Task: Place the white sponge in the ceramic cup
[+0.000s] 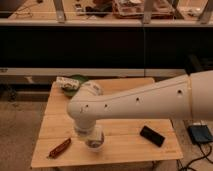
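The ceramic cup [98,145] is a small white cup standing near the front of the wooden table [125,100]. It is largely covered by my arm. My gripper [92,135] hangs from the thick white wrist and points down right over the cup, well above its rim. The white sponge is not visible; the wrist and gripper hide whatever is held.
A dark-green bowl [78,82] stands at the table's back left, with a white printed packet [64,81] on its left rim. A black flat object [151,135] lies front right. A reddish-brown bar [59,148] lies front left. A dark-blue box [201,134] sits on the floor right.
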You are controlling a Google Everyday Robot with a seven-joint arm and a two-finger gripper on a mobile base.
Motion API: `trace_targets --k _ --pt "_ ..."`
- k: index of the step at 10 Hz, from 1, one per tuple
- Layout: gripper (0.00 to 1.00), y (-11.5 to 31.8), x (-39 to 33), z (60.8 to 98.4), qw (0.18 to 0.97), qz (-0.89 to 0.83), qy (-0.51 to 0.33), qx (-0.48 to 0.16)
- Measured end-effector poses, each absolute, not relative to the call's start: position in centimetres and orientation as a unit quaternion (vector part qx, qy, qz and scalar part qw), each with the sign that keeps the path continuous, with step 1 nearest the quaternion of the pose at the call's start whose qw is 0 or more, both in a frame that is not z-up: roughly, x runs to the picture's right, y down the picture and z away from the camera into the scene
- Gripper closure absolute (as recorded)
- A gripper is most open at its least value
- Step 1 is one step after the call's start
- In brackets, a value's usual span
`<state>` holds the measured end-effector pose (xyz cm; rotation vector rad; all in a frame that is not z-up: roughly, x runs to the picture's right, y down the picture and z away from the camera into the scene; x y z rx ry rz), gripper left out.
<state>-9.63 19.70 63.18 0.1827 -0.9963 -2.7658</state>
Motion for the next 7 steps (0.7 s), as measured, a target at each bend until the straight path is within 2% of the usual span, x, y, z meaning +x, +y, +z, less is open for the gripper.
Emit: trace_targets --k 5,7 --pt "0.98 21.1 -7.0 63.9 0.125 -0.927 -0.348 0.058" --pt "0.81 21.2 -6.4 64.0 0.132 -0.926 -0.350 0.053"
